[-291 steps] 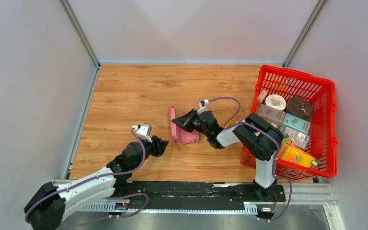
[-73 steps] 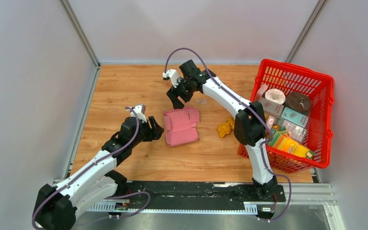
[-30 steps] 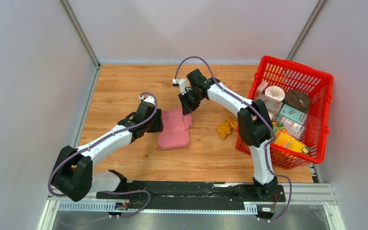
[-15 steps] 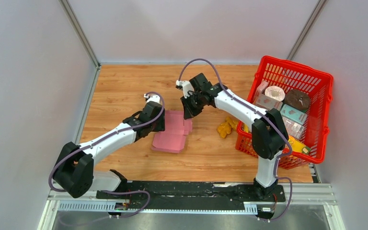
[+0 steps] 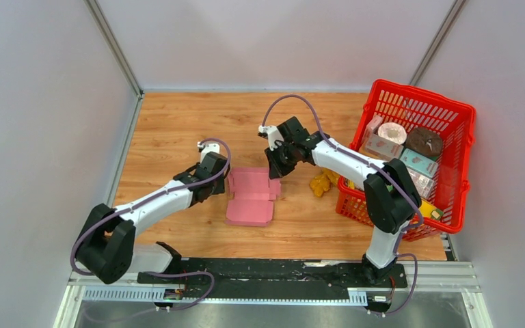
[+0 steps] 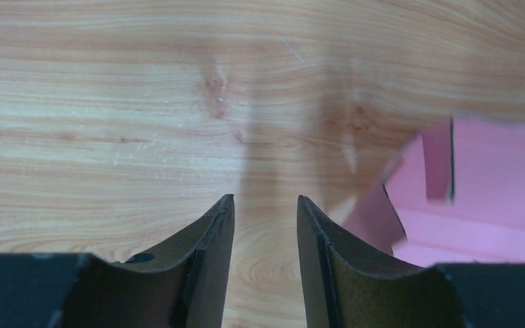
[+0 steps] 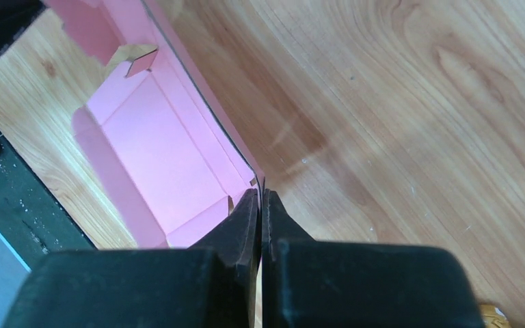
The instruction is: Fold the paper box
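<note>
The pink paper box (image 5: 251,197) lies unfolded on the wooden table, its side walls partly raised. It also shows in the right wrist view (image 7: 157,137) and at the right of the left wrist view (image 6: 492,198). My right gripper (image 5: 273,171) is at the box's far right corner. Its fingers (image 7: 260,195) are shut on the thin edge of a raised wall. My left gripper (image 5: 217,181) is just left of the box, low over the wood. Its fingers (image 6: 264,201) are open, with only bare table between them.
A red mesh basket (image 5: 420,102) with several printed cartons stands at the right edge. A small yellow object (image 5: 321,182) lies on the table between the box and the basket. Grey walls enclose the table at the left, back and right.
The box has slid slightly right and towards the front. My right gripper moved right with its wall edge. My left gripper drew back off the box to its left side.
</note>
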